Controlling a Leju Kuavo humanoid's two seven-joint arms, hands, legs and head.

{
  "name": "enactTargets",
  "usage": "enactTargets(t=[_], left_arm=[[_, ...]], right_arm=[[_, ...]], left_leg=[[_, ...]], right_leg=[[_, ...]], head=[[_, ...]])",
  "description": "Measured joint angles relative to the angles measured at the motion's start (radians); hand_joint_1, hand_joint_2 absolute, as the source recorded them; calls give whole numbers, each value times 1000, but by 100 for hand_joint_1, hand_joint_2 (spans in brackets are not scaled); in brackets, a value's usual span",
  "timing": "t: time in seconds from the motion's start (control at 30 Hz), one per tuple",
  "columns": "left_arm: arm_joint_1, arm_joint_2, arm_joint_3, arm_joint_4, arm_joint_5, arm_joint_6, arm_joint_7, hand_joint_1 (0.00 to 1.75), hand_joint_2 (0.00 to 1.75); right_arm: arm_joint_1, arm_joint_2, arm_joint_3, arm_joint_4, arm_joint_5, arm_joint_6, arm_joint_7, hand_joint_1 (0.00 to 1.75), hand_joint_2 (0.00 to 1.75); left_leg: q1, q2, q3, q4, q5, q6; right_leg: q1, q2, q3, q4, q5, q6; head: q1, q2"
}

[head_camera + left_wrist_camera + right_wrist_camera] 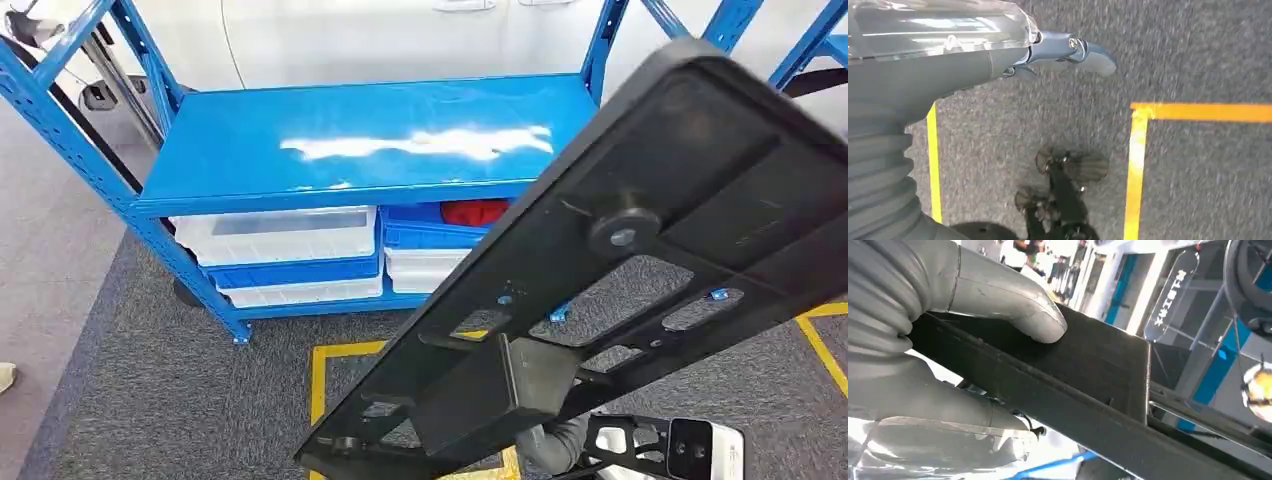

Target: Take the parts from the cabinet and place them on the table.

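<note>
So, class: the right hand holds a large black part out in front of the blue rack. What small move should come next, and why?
Probably carry the black part forward and lower it toward the blue shelf top. The right hand grips it with the thumb pressed on top, and it hangs tilted above the carpet, not resting on anything. The left hand hangs over the floor, holding nothing.

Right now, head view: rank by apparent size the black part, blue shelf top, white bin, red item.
1. black part, though it's closest to the camera, so inflated.
2. blue shelf top, a close second.
3. white bin.
4. red item, partly hidden.
</note>
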State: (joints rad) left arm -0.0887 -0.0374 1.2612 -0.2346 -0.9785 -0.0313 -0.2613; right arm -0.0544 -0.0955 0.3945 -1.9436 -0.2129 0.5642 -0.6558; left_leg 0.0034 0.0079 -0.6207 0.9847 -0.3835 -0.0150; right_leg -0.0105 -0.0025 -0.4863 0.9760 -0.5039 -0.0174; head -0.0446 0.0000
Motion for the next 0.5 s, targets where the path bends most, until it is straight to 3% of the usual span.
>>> enactTargets(t=[0.03, 0.07, 0.13, 0.17, 0.2, 0.23, 0.3, 0.33, 0.37, 0.47, 0.5], left_arm=[[0, 0, 0, 0, -2, 1, 4, 0, 175], [0, 0, 0, 0, -3, 4, 10, 0, 175], [0, 2, 0, 0, -2, 9, 20, 0, 175], [0, 2, 0, 0, -2, 11, 21, 0, 175], [1, 2, 0, 0, -2, 12, 22, 0, 175], [0, 2, 0, 0, -2, 13, 22, 0, 175], [0, 2, 0, 0, -1, 14, 22, 0, 175], [1, 4, 0, 0, -1, 14, 22, 0, 175], [2, 6, 0, 0, -1, 15, 22, 0, 175], [0, 9, 0, 0, 0, 24, 23, 0, 175], [-3, 8, 0, 0, 0, 31, 23, 0, 175]], right_arm=[[0, 2, -7, -2, 2, -4, 0, 175, 175], [-1, 6, -14, -2, 2, -7, 0, 175, 175], [1, 9, -25, -2, 2, -9, 0, 175, 175], [1, 9, -28, -2, 3, -12, 0, 175, 175], [1, 10, -29, -2, 7, -15, 0, 175, 175], [1, 10, -30, -2, 10, -18, 0, 175, 175], [0, 12, -34, -2, 12, -22, 0, 175, 175], [-1, 14, -35, -2, 12, -23, 0, 175, 175], [-4, 16, -36, -2, 12, -25, 0, 175, 175], [-5, 17, -37, -2, 5, -25, 0, 175, 175], [-4, 18, -36, -4, 5, -25, 0, 175, 175]], left_leg=[[2, -1, -12, 30, -28, -6], [4, -2, -36, 93, -77, -11], [8, -2, -96, 261, -167, -20], [8, -2, -114, 319, -185, -23], [9, -2, -109, 328, -178, -24], [9, -3, -78, 288, -149, -23], [9, -18, 30, 109, -71, -15], [9, -63, 71, 26, -65, -4], [11, -82, 92, 10, -75, -1], [6, -56, 87, 0, -75, 6], [17, -43, 90, -16, -68, 16]], right_leg=[[0, -1, -4, -4, 10, -5], [0, -2, -12, -4, 16, -12], [2, 3, -25, -3, 25, -13], [2, 6, -31, -1, 28, -12], [2, 11, -36, 2, 31, -10], [2, 19, -39, 4, 32, -9], [3, 35, -41, 10, 33, -7], [0, 41, -45, 13, 32, -5], [3, 50, -53, 16, 36, 2], [-4, 80, -62, 10, 49, 23], [3, 83, -64, 12, 45, 31]], head=[[-1, 0], [0, 0], [0, 0], [0, 0], [0, 0], [0, 0], [0, 0], [0, 0], [0, 0], [0, 0], [0, 0]])
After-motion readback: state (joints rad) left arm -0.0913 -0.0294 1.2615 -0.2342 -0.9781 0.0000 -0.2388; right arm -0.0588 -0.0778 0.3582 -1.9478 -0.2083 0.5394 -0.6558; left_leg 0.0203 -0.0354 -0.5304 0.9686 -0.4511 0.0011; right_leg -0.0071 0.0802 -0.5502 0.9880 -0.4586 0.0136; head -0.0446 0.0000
